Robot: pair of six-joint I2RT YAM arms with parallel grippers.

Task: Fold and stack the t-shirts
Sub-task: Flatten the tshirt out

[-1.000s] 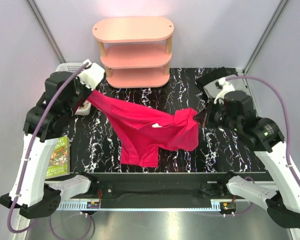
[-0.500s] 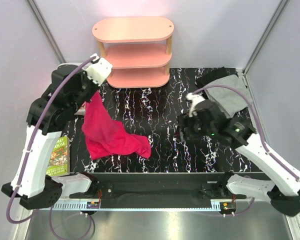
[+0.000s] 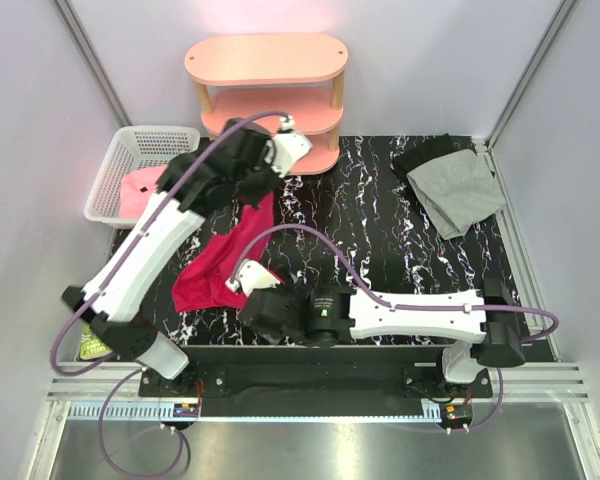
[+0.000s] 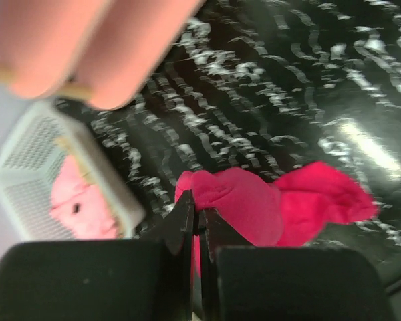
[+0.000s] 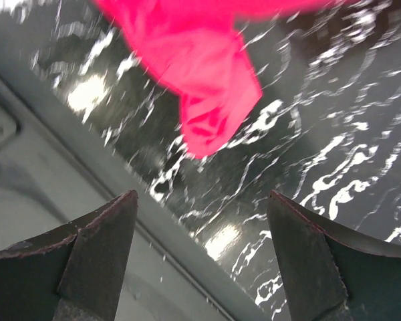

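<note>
Left claw [image 4: 197,215] pinched shut on the red t-shirt [image 3: 220,262], which hangs bunched toward the near-left part of the tabletop [image 3: 380,230]. Right claw [image 5: 202,200] spread wide, holding nothing, near the shirt's lower end. Grey t-shirt [image 3: 462,190] lies at the far-right corner.

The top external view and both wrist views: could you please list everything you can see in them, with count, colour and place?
red t-shirt: one, crimson, hanging from the left gripper, lower end bunched on the table's near left.
grey t-shirt: one, light grey, far right corner of the table, touching a dark cloth.
shelf: one, pink, three tiers, far edge of the table.
basket: one, white, on the table's far left corner, holding a pink cloth.
table: one, black with white veining.
left gripper: shut on the red t-shirt, held above the table.
right gripper: open, empty, by the table's near edge, close to the shirt's bunched end.
</note>
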